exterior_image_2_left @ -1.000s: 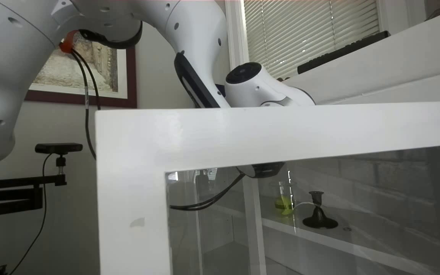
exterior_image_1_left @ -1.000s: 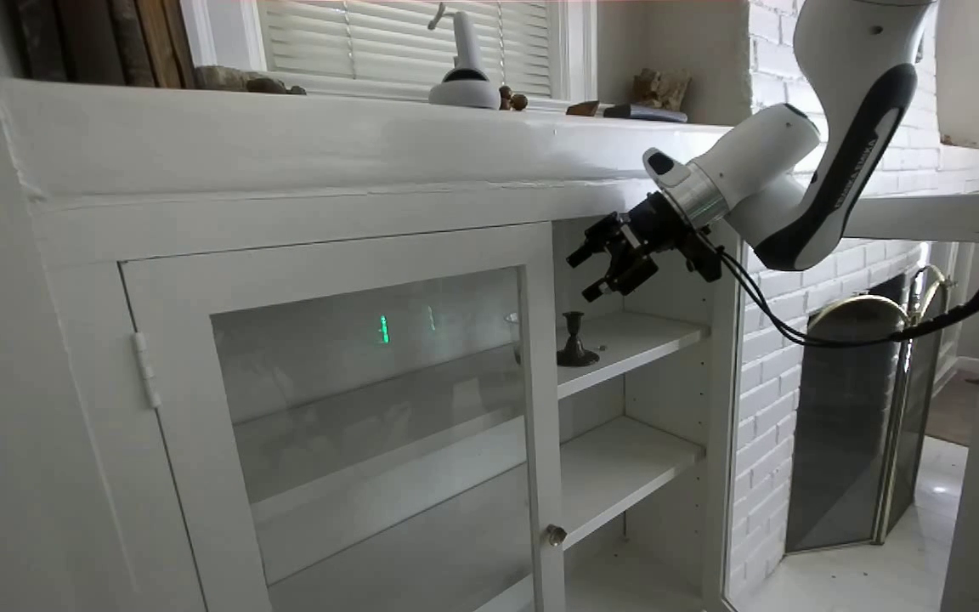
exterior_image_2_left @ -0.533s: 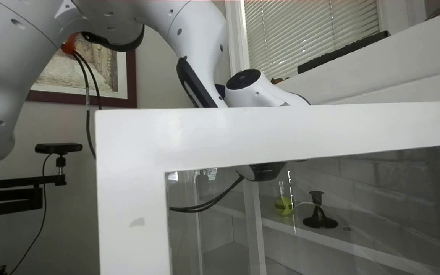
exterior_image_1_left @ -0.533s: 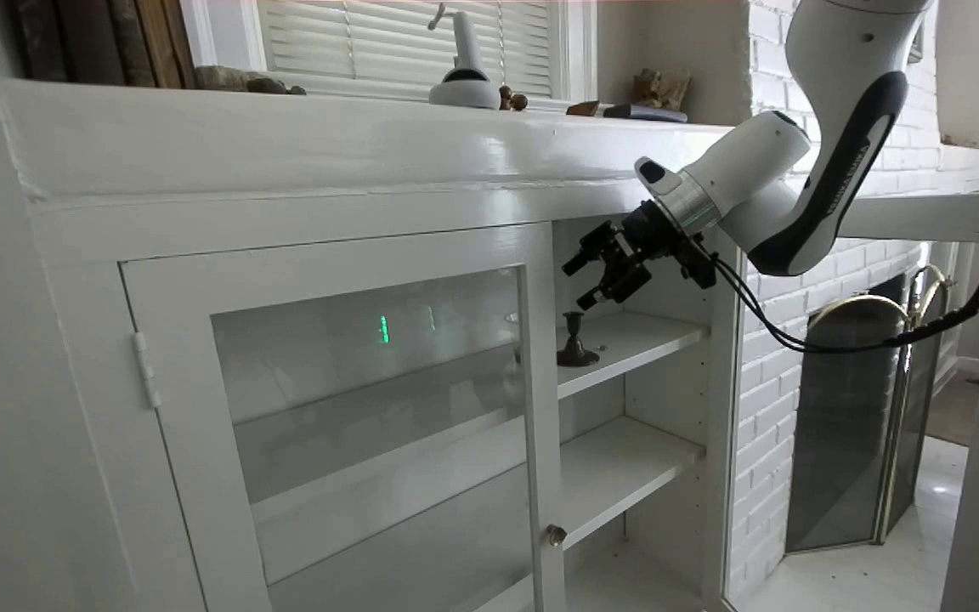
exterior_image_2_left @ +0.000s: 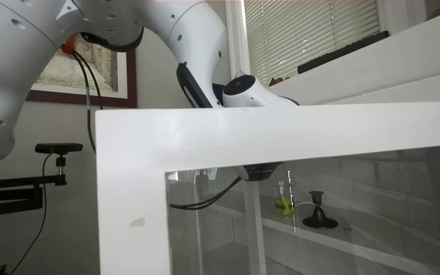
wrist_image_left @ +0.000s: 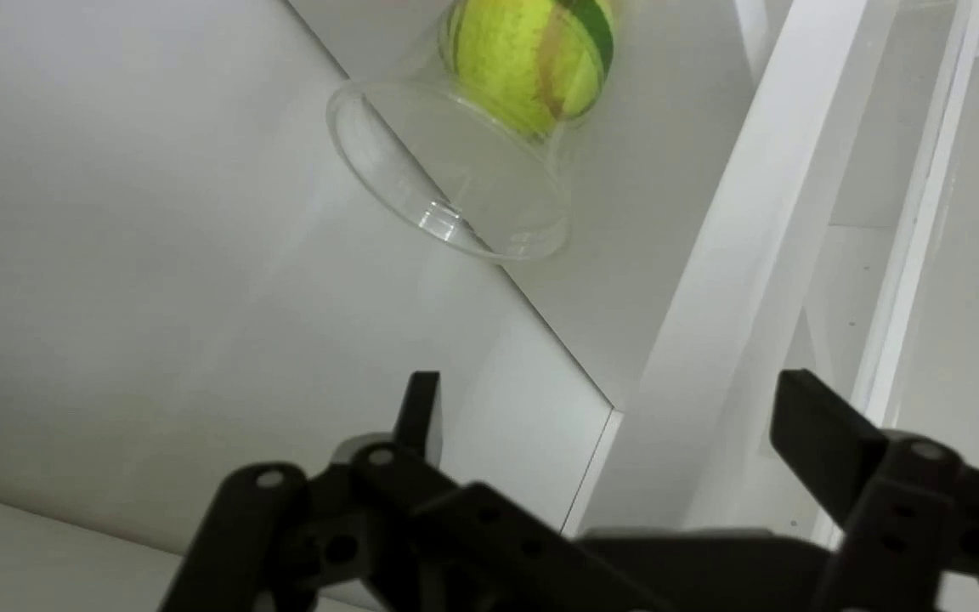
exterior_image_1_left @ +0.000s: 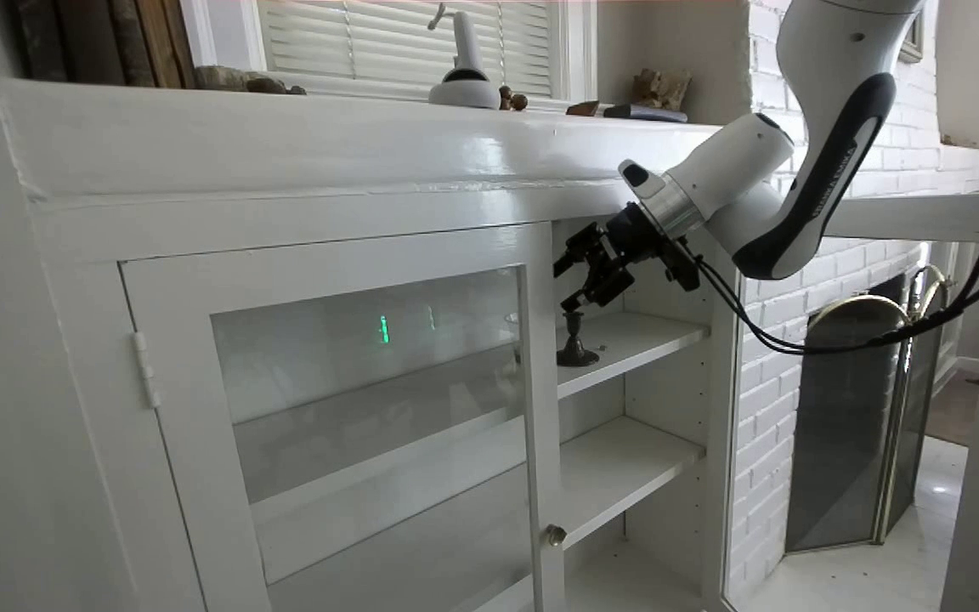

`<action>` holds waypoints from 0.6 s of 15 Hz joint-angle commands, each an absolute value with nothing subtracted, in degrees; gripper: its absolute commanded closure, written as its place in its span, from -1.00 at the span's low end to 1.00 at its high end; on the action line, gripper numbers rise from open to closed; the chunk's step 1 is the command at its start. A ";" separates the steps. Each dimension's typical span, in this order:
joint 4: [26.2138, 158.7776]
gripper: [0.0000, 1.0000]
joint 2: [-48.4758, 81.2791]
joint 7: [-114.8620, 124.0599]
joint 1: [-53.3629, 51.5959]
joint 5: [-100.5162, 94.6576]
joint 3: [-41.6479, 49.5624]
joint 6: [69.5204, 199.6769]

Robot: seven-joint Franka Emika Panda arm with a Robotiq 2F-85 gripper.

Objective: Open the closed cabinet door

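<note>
The cabinet door (exterior_image_1_left: 540, 408) is a white frame around a clear glass pane in an exterior view. It looks shut, with hinges on its left and a small knob (exterior_image_1_left: 555, 535) low on its right edge. My black gripper (exterior_image_1_left: 566, 287) is in the opening right of the door's upper right edge, above the knob's height. One fingertip lines up with the frame edge; I cannot tell if it touches. In the wrist view the gripper (wrist_image_left: 613, 382) is open, with nothing between its fingers. In an exterior view it is hidden behind a white frame.
A second, open glass door (exterior_image_2_left: 136, 214) stands in the foreground. On the top shelf are a dark candle holder (exterior_image_1_left: 574, 344), just below the lower finger, and a clear cup (wrist_image_left: 447, 170) with a tennis ball (wrist_image_left: 532, 59). A dark fireplace screen (exterior_image_1_left: 846, 425) stands at the right.
The arm and gripper have moved left and slightly down in an exterior view, closer to the door's upper right edge. The gripper stays open. The door has not moved.
</note>
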State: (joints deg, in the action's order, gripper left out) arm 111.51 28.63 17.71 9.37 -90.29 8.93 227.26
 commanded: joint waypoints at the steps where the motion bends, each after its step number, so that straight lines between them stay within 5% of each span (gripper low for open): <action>1: 110.86 -1.00 30.02 11.45 9.13 -84.48 5.92 224.08; 9: 108.66 -1.00 36.39 3.50 9.41 -87.46 3.26 233.26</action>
